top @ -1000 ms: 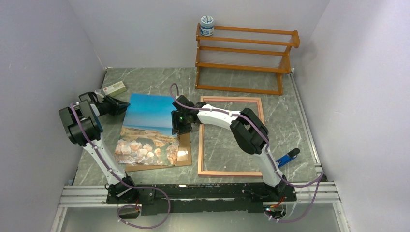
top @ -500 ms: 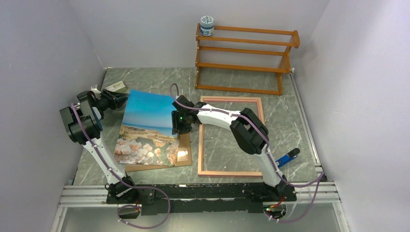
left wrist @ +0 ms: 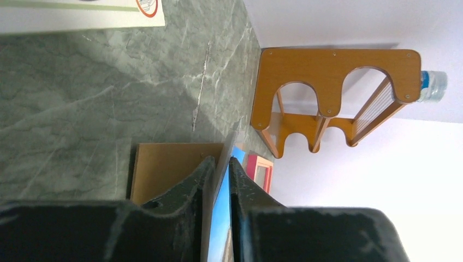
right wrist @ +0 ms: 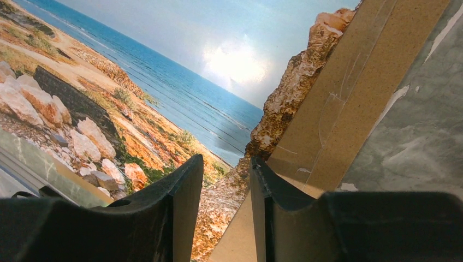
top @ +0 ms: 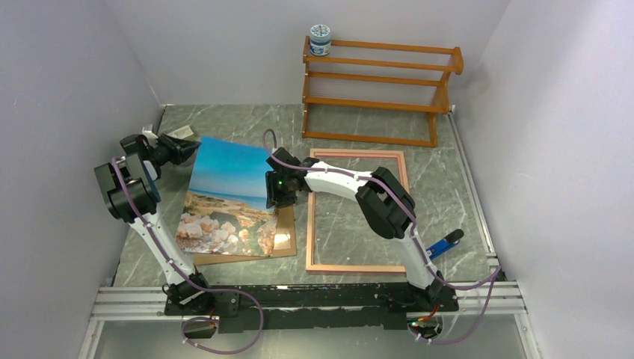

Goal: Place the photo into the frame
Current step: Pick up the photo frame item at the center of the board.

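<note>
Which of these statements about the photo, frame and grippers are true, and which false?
1. The large seashore photo lies inside the thin rectangular picture frame. False: it is left of the frame, over a brown fibreboard panel.
2. The left gripper is shut on the photo's edge. True.
3. The right gripper hangs open above the frame. False: it is part open at the photo's right edge.
4. A small blue-lidded jar stands on the orange-brown wooden rack's top shelf. True.
</note>
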Tool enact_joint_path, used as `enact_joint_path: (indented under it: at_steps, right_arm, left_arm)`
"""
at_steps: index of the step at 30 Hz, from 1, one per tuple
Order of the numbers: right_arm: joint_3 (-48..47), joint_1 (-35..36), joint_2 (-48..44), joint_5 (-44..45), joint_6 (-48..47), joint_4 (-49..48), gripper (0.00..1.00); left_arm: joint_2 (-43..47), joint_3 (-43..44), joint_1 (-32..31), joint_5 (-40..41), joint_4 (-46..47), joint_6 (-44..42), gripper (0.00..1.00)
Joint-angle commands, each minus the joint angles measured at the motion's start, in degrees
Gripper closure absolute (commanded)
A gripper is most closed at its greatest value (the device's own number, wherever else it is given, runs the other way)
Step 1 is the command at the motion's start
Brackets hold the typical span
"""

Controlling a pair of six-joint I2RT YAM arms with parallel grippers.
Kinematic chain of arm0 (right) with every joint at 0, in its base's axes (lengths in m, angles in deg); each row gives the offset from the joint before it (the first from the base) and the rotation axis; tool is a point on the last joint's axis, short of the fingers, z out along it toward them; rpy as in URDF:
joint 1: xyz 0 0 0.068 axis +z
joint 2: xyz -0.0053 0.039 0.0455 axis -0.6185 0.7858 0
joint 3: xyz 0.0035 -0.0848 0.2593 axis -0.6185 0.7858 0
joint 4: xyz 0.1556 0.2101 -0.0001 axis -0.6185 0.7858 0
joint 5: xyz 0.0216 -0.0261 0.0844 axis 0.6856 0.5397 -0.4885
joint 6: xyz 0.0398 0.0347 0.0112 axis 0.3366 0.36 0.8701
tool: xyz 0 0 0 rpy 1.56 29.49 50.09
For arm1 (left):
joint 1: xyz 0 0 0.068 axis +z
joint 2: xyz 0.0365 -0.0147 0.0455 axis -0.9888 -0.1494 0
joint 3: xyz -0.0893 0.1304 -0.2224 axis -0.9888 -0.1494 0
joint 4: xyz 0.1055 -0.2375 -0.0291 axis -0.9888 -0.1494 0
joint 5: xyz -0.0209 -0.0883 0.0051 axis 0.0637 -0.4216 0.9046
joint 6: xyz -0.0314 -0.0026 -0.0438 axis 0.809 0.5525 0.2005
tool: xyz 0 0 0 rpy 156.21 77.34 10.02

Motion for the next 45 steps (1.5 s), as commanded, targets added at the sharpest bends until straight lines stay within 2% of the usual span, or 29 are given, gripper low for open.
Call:
enact_joint_path:
  at_steps: [1, 5, 9, 16, 22, 28, 34, 40, 45]
  right_arm:
    - [1.36, -0.25, 2.03, 3.0, -1.03, 4.67, 0.59]
    - [-0.04, -0.51, 2.02, 2.36, -1.39, 6.69, 0.59]
    - [0.41, -1.11, -0.37, 1.67, -1.36, 6.63, 0.57]
    - [1.14, -2.98, -6.5, 0.97, -1.96, 6.19, 0.51]
    - [1.66, -3.96, -10.93, 1.35, -2.09, 6.03, 0.46]
    - [3.72, -4.56, -13.83, 2.03, -2.05, 5.53, 0.46]
    - [4.79, -5.04, -15.03, 1.94, -2.0, 5.29, 0.46]
    - [5.85, -5.33, -16.68, 1.53, -1.96, 4.38, 0.46]
    - [6.76, -6.84, -18.8, -1.62, -0.45, 2.3, 0.46]
  left_arm:
    - [1.26, 2.89, -0.89, 0.69, -6.32, -6.46, 0.84]
    - [2.14, 4.53, -0.93, 0.84, -8.76, -8.1, 0.97]
    - [4.33, 6.33, -1.02, 1.28, -12.05, -11.3, 0.98]
    - [10.51, 12.82, -1.4, 4.2, -29.41, -23.1, 0.97]
    - [18.71, 16.23, -2.81, 13.18, -40.08, -28.9, 0.97]
    - [24.25, 21.56, -3.99, 20.45, -48.9, -33.19, 0.97]
    - [25.42, 27.52, -5.67, 26.45, -56.74, -37.74, 0.97]
    - [26.6, 32.2, -5.7, 31.39, -60.59, -39.21, 0.97]
    - [28.14, 40.1, -5.7, 37.46, -66.33, -43.29, 0.97]
